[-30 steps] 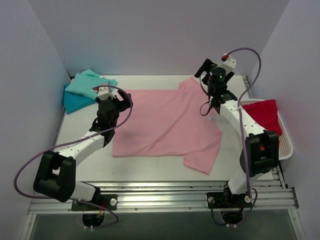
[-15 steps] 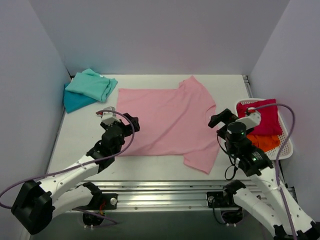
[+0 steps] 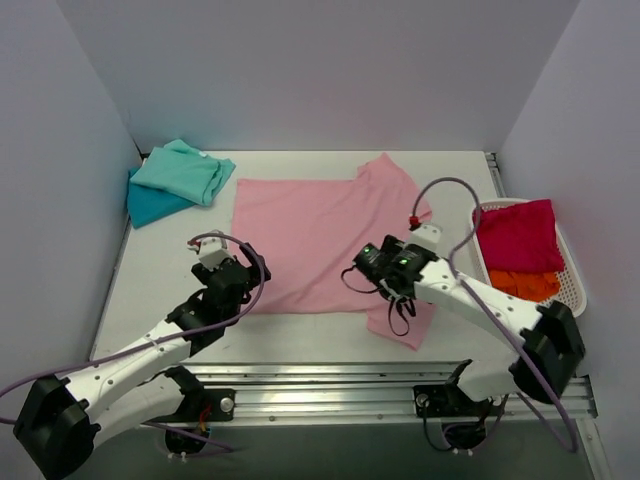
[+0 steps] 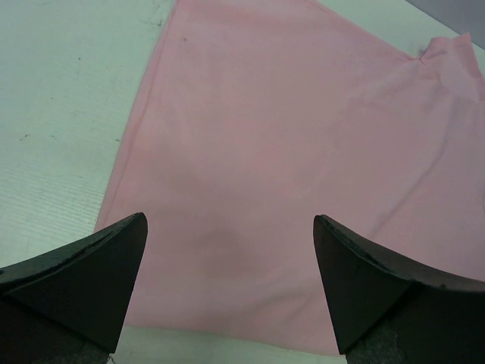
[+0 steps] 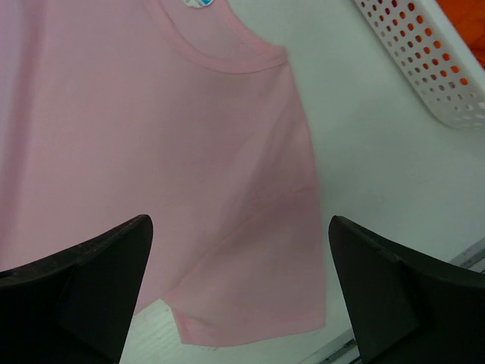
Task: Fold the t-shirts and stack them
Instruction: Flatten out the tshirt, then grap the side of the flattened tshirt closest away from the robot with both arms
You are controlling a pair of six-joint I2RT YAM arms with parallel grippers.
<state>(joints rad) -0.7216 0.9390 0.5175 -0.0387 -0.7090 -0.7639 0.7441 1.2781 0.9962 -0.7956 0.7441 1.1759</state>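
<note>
pale lavender walls, white tabletop, one pink shirt spread flat

pale lavender walls [image 3: 300, 70] close in a matte white table [image 3: 160, 260] on three sides. the light pink t-shirt [image 3: 310, 235] lies at the centre, soft, smooth knit with only faint wrinkles. its straight hem points to 9 o'clock and its ribbed round collar to 3 o'clock. one short sleeve reaches toward 12 o'clock, the other toward 5 o'clock.

the left gripper [image 4: 229, 227] is over the shirt's 7 o'clock corner. its dark wedge-shaped fingers [image 4: 91, 273] are spread wide with nothing between them, and the hem corner and side edge show below. the right gripper [image 5: 239, 224] is over the 5 o'clock sleeve, fingers likewise parted and empty, with the collar just beyond them at 12 o'clock in the wrist view. no fingertip touches the cloth.

at 10 o'clock on the table, a folded mint green t-shirt [image 3: 185, 172] rests on a folded teal blue t-shirt [image 3: 150, 203]. at 3 o'clock, a white plastic lattice basket [image 3: 572, 270] with round perforations holds a crimson red t-shirt [image 3: 518, 233], bunched, and an orange t-shirt [image 3: 525, 284] at the red one's 6 o'clock side.
</note>
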